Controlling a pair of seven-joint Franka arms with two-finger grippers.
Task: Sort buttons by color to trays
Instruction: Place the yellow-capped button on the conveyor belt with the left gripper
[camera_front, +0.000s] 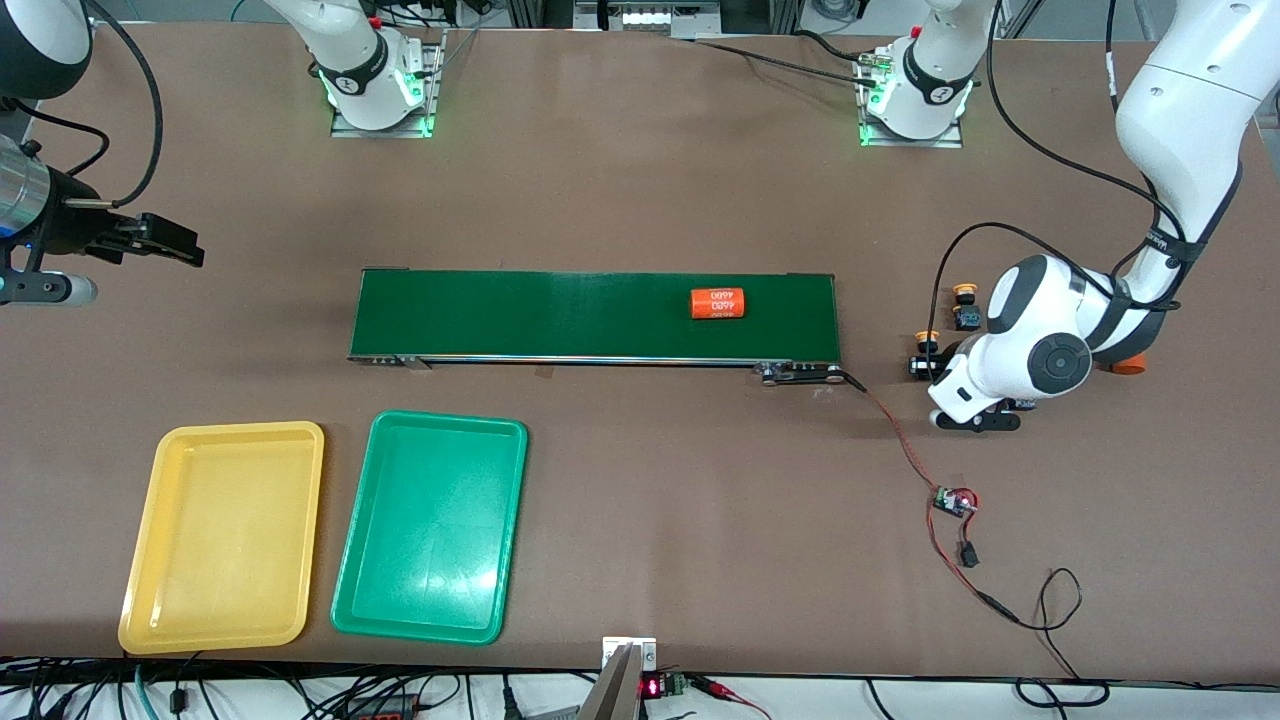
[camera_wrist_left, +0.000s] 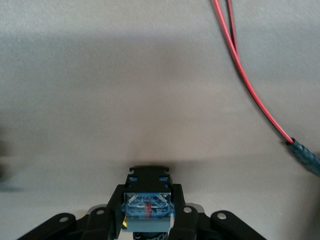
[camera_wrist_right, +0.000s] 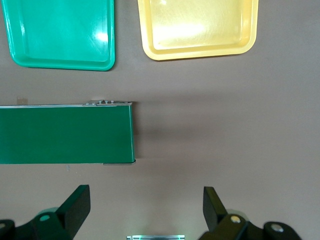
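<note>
The left gripper, low at the right of the front frame, is clamped on a button between its fingers. One yellow-capped button stands just beside it. The right gripper waits spread wide, upper left.

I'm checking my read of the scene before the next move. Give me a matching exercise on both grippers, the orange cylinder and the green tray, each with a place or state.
Things:
1. left gripper
2. right gripper
3. orange cylinder
4. green tray

Places or states:
A. lying on the conveyor belt
B. open, holding nothing
C. beside the yellow tray, nothing in it
D. shut on a button, low over the table

Pairs: 1-D, 2-B, 3-A, 4-C
</note>
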